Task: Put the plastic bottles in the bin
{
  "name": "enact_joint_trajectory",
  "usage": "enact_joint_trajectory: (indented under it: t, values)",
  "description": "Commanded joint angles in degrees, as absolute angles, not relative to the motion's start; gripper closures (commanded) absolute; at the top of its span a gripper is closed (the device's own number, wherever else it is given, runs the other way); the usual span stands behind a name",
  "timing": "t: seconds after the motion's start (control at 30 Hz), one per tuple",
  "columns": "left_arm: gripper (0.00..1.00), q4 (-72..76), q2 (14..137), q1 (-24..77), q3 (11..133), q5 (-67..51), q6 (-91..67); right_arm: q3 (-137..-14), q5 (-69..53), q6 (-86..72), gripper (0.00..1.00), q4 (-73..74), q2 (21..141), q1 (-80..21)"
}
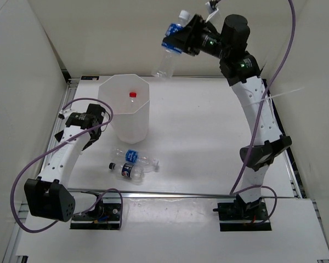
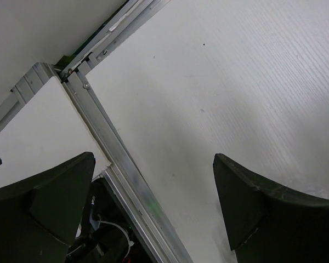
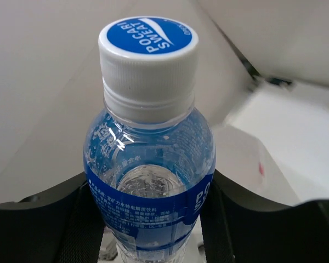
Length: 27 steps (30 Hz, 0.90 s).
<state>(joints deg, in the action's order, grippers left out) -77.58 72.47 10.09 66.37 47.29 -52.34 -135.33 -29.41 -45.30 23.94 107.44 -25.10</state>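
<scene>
My right gripper (image 1: 178,39) is shut on a blue-labelled bottle (image 1: 170,49) and holds it high in the air, beyond and to the right of the white bin (image 1: 124,115). In the right wrist view the bottle (image 3: 151,181) fills the middle, white cap up, between the two fingers. A red cap (image 1: 132,94) shows inside the bin. Two bottles lie on the table in front of the bin: a blue-labelled one (image 1: 136,156) and a dark-labelled one with a black cap (image 1: 126,170). My left gripper (image 1: 95,133) is open and empty, left of the bin; it shows open in the left wrist view (image 2: 153,186).
A metal rail (image 2: 120,164) runs along the table's left edge under my left gripper. White walls enclose the table at the left, back and right. A purple cable (image 1: 71,148) loops beside the left arm.
</scene>
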Motion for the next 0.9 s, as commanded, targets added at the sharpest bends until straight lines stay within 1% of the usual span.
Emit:
enact_joint_trajectory:
  t: [0.0, 0.1, 0.23, 0.4, 0.53, 0.57, 0.6, 0.63, 0.7, 0.87]
  values:
    - [0.0, -78.3, 72.3, 11.1, 66.3, 47.5, -52.2, -141.2, -33.9, -53.3, 0.92, 11.0, 115.5, -27.7]
    - [0.0, -78.3, 72.3, 11.1, 66.3, 47.5, -52.2, -144.2, -33.9, -53.4, 0.92, 9.5, 118.6, -30.8]
    - [0.0, -78.3, 72.9, 11.6, 66.3, 47.5, -52.2, -141.1, -29.6, -46.7, 0.92, 9.5, 118.6, -34.3]
    - [0.0, -78.3, 72.9, 12.1, 66.3, 47.5, -52.2, -142.8, -25.8, -39.9, 0.85, 11.8, 120.5, -37.0]
    - [0.0, -78.3, 72.9, 12.1, 66.3, 47.5, -52.2, -142.2, -25.2, -36.1, 0.76, 13.9, 121.0, -38.8]
    - [0.0, -78.3, 72.9, 12.1, 66.3, 48.2, -52.2, -142.2, -24.4, -35.0, 0.7, 16.4, 121.0, -39.7]
    - [0.0, -78.3, 72.9, 12.1, 66.8, 48.9, -52.2, -141.7, -23.5, -31.9, 0.42, 17.8, 121.0, -40.2]
    - [0.0, -78.3, 72.9, 12.1, 66.8, 49.0, -52.2, -140.9, -20.7, -30.5, 0.25, 19.4, 120.3, -41.4]
    - [0.0, -78.8, 71.5, 12.1, 66.8, 49.0, -52.2, -138.9, -18.6, -28.6, 0.0, 22.8, 119.5, -41.4]
    - [0.0, -79.9, 69.0, 12.1, 66.8, 49.6, -53.7, -135.3, -10.9, -25.8, 0.0, 27.7, 114.4, -41.4]
